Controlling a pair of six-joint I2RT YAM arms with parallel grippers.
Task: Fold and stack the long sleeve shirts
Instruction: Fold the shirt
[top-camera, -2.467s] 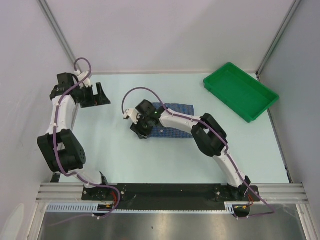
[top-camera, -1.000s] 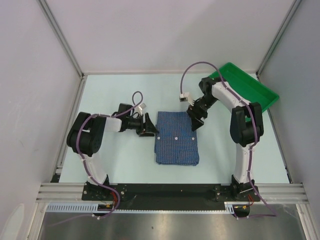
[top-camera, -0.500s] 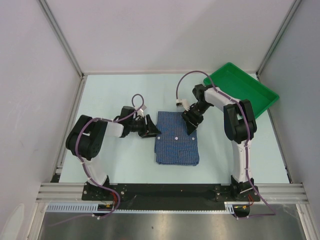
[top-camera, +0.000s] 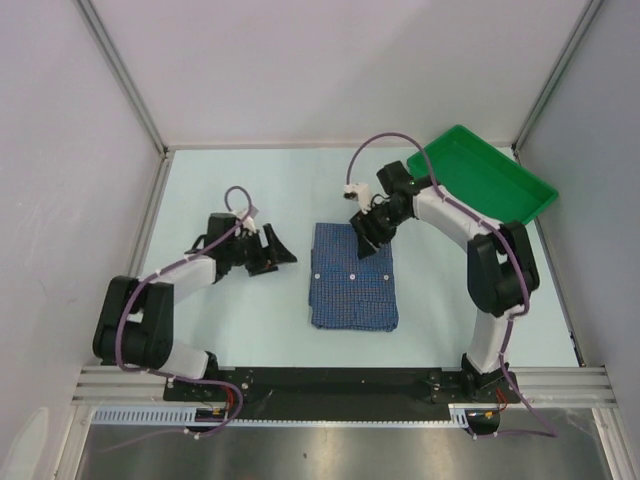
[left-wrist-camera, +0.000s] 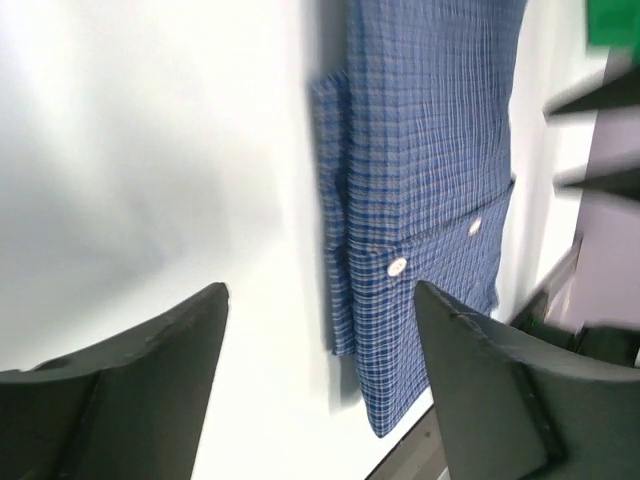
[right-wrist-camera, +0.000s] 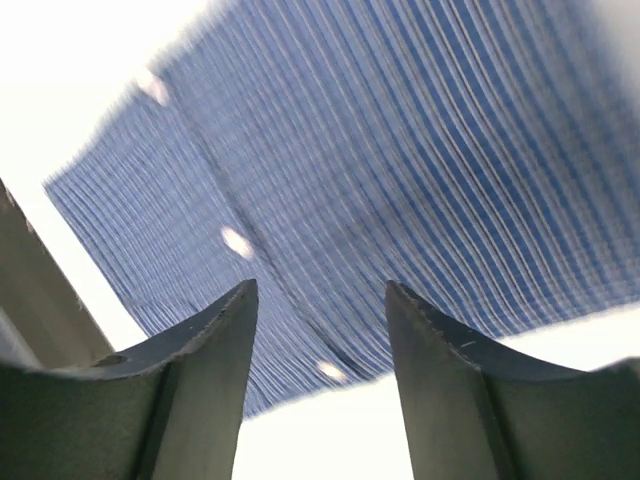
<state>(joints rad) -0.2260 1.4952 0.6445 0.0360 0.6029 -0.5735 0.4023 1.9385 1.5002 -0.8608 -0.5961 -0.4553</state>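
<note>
Lying flat near the middle of the worktop (top-camera: 250, 190), the blue checked long sleeve shirt (top-camera: 352, 285) is already folded into a compact rectangle, layers stacked, with small white buttons (top-camera: 353, 277) facing up. No second shirt shows in any view, so the step in hand looks like finishing this bundle: either one last tidy or a move to wherever the stack goes. The right claw (top-camera: 365, 243) hangs over the shirt's far edge, its fingers parted about halfway and holding nothing; its wrist view shows cloth and bare white table below the gap. The left claw (top-camera: 283, 250) sits off the shirt's left side, clear of the cloth, fingers spread wide and likewise empty. To do this well, each claw should come in low at an edge and pinch through every layer at once, not just the top ply, or the fold will peel open on the lift. The left wrist view shows the layers stepped along the near edge, so that side needs a deep bite. Both claws should rise together and level, keeping the cloth taut between them. The green tray (top-camera: 480, 180) stands well apart at the far right corner.
</note>
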